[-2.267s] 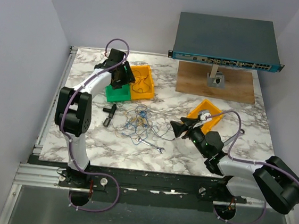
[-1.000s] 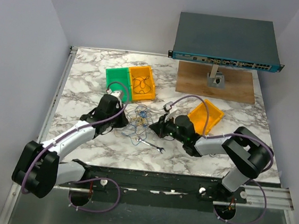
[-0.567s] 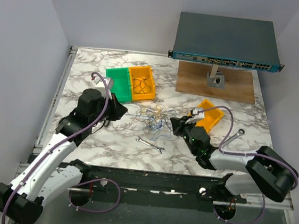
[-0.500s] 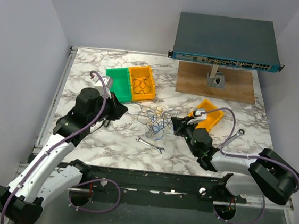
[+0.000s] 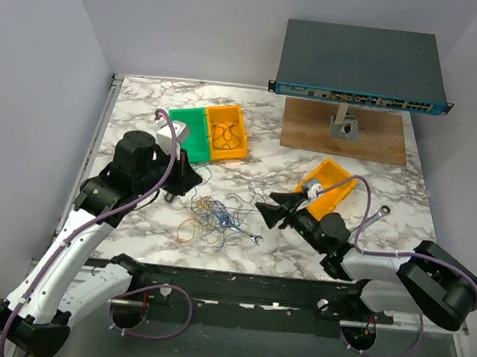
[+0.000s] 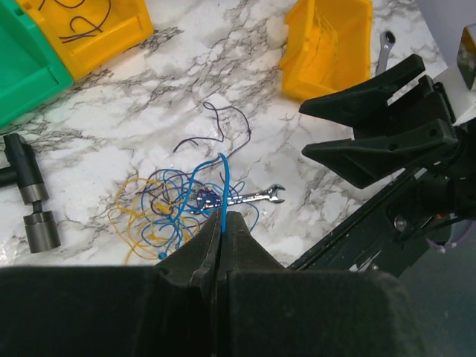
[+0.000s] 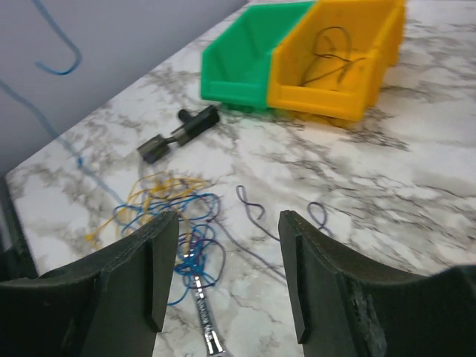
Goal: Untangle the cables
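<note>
Most of the cables [image 5: 209, 216] lie in one loose knot of blue and yellow-orange loops near the front edge of the table [image 5: 144, 100], left of its middle. A small wrench [image 5: 248, 237] touches the knot's right side.

The left gripper [image 6: 221, 223] has its fingers pressed together on a blue cable [image 6: 224, 175], which rises from the knot into the jaws. Its lower part runs down into the other loops, so it is lifted but not free. The right gripper [image 7: 227, 223] hovers well above the table to the knot's right and points at it, fingers apart with nothing between them.

A thin dark cable [image 6: 219, 119] lies on the marble just behind the knot, and whether it touches the loops I cannot tell. Another dark strand [image 7: 327, 52] rests inside the yellow bin [image 7: 342, 97], which stands against the green bin [image 7: 245, 67] toward the back left corner.

By my reading the task is less than half done. The dark strands look separated, one of them already binned. The blue and yellow-orange cables are what is left, starting with drawing the held blue one clear while something pins the rest.
</note>
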You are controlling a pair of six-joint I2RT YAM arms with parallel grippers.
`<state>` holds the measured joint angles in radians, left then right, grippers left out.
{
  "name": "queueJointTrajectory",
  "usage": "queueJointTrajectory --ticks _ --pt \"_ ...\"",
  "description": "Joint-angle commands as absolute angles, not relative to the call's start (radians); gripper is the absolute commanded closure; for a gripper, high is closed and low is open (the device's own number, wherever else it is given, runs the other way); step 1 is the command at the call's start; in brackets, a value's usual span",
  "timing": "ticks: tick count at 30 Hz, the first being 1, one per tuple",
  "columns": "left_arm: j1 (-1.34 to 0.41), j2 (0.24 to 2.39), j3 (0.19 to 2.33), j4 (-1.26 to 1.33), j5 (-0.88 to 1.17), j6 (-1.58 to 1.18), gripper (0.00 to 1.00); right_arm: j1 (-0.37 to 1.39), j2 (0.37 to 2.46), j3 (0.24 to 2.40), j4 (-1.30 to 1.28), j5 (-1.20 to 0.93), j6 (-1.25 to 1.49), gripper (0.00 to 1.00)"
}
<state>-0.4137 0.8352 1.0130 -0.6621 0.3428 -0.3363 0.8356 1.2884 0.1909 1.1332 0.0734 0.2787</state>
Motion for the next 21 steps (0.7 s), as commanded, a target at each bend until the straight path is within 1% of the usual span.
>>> queueJointTrajectory --ticks 1,3,4,8,18,21 --pt "-0.414 0.799 0.970 -0.652 0.419 -0.250 1.00 0.835 1.325 0.212 1.245 -0.258 0.237 0.34" --pt "-0.419 0.797 0.965 -0.634 0.459 -0.252 1.00 0.842 1.358 0.246 1.228 -0.350 0.234 0.25" --pt "-0.421 0.796 0.969 -0.630 0.470 -0.253 1.00 0.851 1.371 0.265 1.205 -0.362 0.230 0.24" --pt "-0.431 0.798 1.011 -0.629 0.490 -0.252 1.00 0.922 1.432 0.335 1.112 -0.324 0.177 0.24" --pt "-0.439 0.829 1.200 -0.642 0.608 -0.309 1.00 1.063 1.674 0.528 1.027 -0.138 0.174 0.23" --pt "-0.440 0.842 1.258 -0.627 0.672 -0.343 1.00 1.093 1.773 0.621 0.970 -0.024 0.195 0.22"
